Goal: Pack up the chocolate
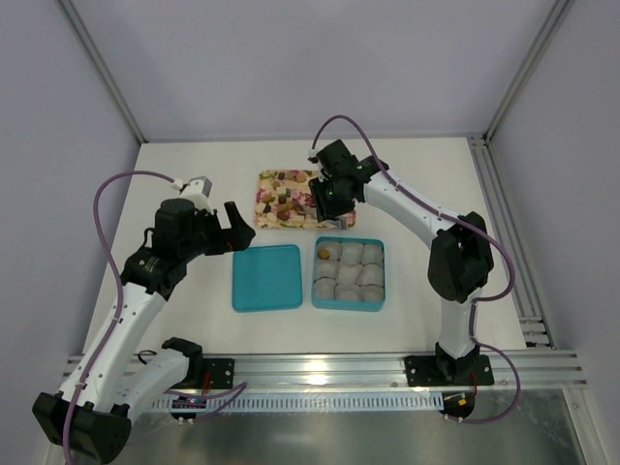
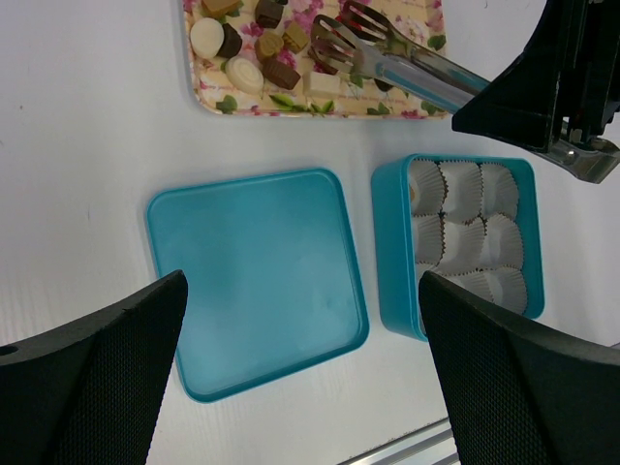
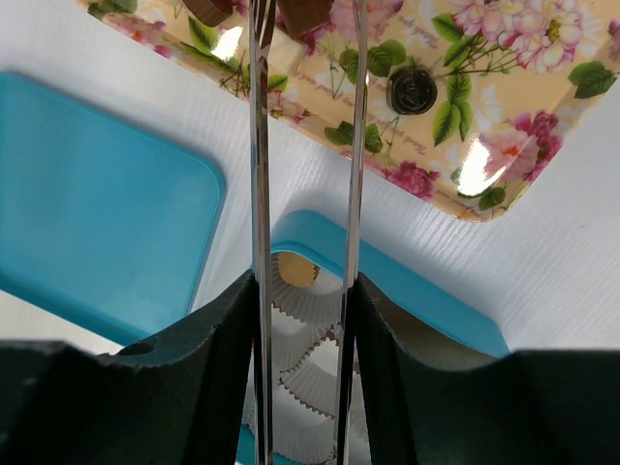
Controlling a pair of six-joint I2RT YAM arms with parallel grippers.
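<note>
readable text: none | flowered tray (image 3: pixel 513 97): faint script, possibly writing, illegible

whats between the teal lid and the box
Only a narrow bare strip of white table; lid and box lie apart. The top and left wrist views show it.

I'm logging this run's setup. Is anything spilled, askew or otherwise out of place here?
Nothing stands out. The chocolates sit on the flowered tray, one chocolate is already in a corner cup of the teal box, the lid lies flat beside it, and no piece is loose on the table.
</note>
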